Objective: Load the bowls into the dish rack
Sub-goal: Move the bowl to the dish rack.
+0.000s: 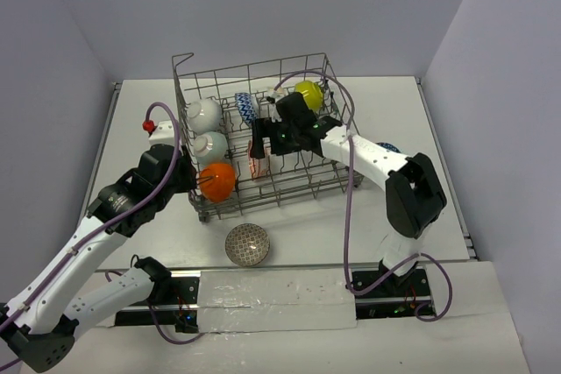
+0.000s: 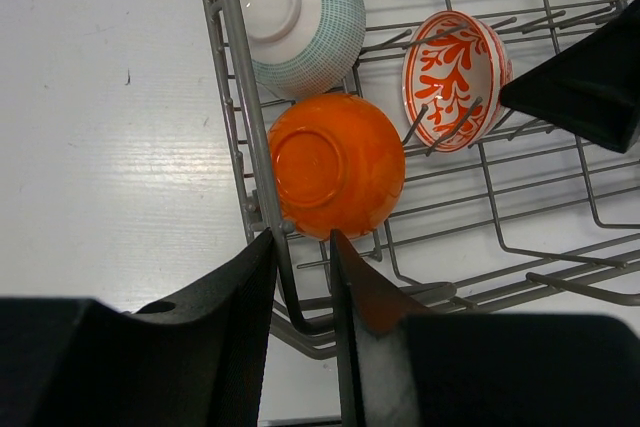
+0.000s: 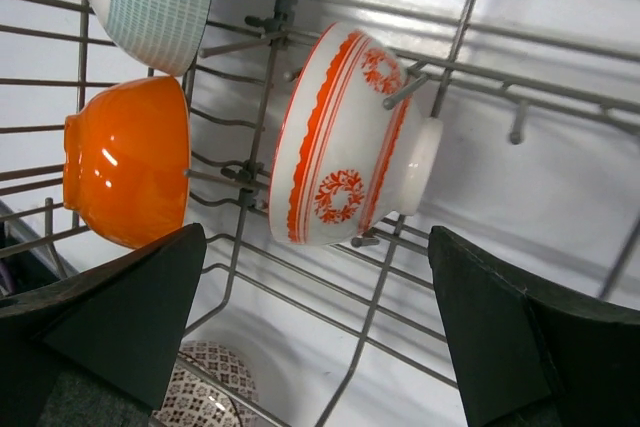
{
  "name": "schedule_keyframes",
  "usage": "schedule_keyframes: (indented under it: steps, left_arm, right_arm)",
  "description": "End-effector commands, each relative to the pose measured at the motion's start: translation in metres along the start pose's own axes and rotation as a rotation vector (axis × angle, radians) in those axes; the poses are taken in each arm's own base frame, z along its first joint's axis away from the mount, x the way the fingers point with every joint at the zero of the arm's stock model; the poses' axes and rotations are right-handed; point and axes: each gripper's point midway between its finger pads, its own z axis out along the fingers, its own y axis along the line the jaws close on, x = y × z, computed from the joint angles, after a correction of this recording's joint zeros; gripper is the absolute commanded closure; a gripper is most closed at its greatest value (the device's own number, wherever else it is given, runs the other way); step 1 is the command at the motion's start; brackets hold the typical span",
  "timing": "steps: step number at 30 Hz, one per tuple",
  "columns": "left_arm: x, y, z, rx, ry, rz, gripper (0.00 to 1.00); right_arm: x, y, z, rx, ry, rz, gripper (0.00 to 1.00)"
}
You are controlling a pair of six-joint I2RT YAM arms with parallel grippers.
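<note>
The dish rack [image 1: 263,72] stands mid-table with several bowls on its tines: an orange bowl [image 1: 217,180], two white ones [image 1: 203,113], a blue-white one [image 1: 246,107], a lime one [image 1: 308,94] and a red-white bowl [image 1: 258,161]. My left gripper [image 2: 302,239] is part open by the rack's left wall wire [image 2: 230,77] at the near corner, just below the orange bowl [image 2: 335,162]. My right gripper [image 3: 318,237] hangs open inside the rack. The red-white bowl [image 3: 345,137] rests on tines just ahead of its fingers, apart from them.
A grey patterned bowl [image 1: 247,244] sits on the table in front of the rack, also seen through the rack floor as the patterned bowl [image 3: 200,392]. A dark-blue bowl [image 1: 388,147] peeks out behind my right arm. Walls close in on three sides.
</note>
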Motion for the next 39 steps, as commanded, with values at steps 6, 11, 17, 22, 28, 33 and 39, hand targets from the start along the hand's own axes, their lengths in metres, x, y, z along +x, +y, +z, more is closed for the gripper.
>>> schedule_keyframes:
  steps: [6, 11, 17, 22, 28, 33, 39]
  left_arm:
    - [0.006, -0.008, -0.013, 0.05, 0.054, -0.005, 0.68]
    - [0.013, 0.001, -0.014, 0.004, 0.081, -0.008, 0.69]
    - [0.01, 0.019, -0.022, -0.094, 0.096, -0.001, 0.68]
    - [0.015, 0.032, -0.023, -0.186, 0.137, 0.022, 0.67]
    - [0.024, 0.034, -0.014, -0.234, 0.18, 0.029, 0.68]
    - [0.022, 0.033, -0.015, -0.233, 0.172, 0.01, 0.68]
    - [0.031, 0.051, -0.02, -0.338, 0.216, 0.034, 0.68]
  right_arm:
    - [-0.049, 0.007, -0.067, -0.002, -0.191, -0.057, 0.0]
    - [-0.06, 0.011, -0.109, 0.014, -0.283, -0.082, 0.0]
    - [-0.062, -0.003, -0.146, 0.095, -0.359, -0.116, 0.0]
    - [-0.059, -0.013, -0.162, 0.148, -0.397, -0.12, 0.0]
    - [-0.054, -0.014, -0.175, 0.146, -0.433, -0.125, 0.0]
    - [-0.054, -0.014, -0.179, 0.146, -0.444, -0.128, 0.0]
    - [-0.054, -0.012, -0.18, 0.135, -0.444, -0.13, 0.0]
